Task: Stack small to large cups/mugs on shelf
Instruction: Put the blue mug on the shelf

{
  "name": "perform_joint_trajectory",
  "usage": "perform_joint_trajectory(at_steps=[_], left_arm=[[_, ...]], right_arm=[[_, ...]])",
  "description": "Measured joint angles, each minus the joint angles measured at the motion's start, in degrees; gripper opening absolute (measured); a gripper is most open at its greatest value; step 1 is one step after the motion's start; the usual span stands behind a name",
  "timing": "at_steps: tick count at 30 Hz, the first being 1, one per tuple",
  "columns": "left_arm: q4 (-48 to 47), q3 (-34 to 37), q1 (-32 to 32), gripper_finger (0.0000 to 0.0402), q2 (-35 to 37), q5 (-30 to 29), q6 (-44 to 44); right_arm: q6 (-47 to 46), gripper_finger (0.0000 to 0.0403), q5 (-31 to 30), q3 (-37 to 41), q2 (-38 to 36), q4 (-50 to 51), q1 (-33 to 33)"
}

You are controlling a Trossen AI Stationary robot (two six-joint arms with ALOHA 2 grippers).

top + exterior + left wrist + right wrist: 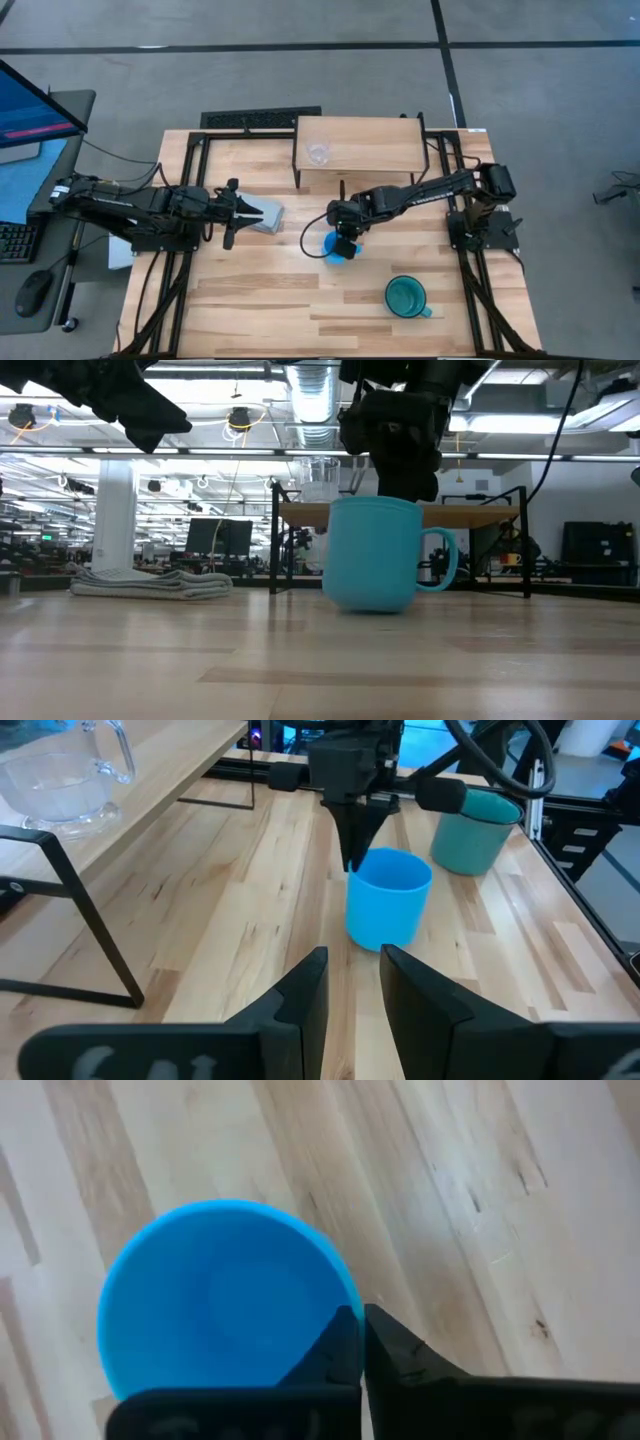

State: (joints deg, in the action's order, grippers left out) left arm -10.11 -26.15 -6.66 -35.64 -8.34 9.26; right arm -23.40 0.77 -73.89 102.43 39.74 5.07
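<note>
One pincer point(362, 1342) tight on blue mug point(215, 1295) rim.

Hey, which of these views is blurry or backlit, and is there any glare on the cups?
Right wrist view: the blue mug sits very close and looks soft-edged, with the right end effector shut on its rim. Low view: bright ceiling lights leave the arms as dark shapes above the teal mug. Left wrist view: the glass cup shows pale highlights. High view: even light, short shadows.

Glass cup point(318, 153) on shelf point(375, 143)
</note>
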Motion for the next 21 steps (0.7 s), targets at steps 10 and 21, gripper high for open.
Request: perform_joint_trajectory(at_steps=[10, 21], left_arm=[[0.0, 0.0, 0.0, 0.0085, 0.0, 0.0, -0.3], [0.0, 0.0, 0.0, 0.0085, 0.0, -0.1, -1.4]], right_arm=[[-3.4, 0.001, 2.3, 0.0, 0.0, 0.5, -1.6], [-2.2, 0.0006, 5.4, -3.8, 0.0, 2.8, -1.6]])
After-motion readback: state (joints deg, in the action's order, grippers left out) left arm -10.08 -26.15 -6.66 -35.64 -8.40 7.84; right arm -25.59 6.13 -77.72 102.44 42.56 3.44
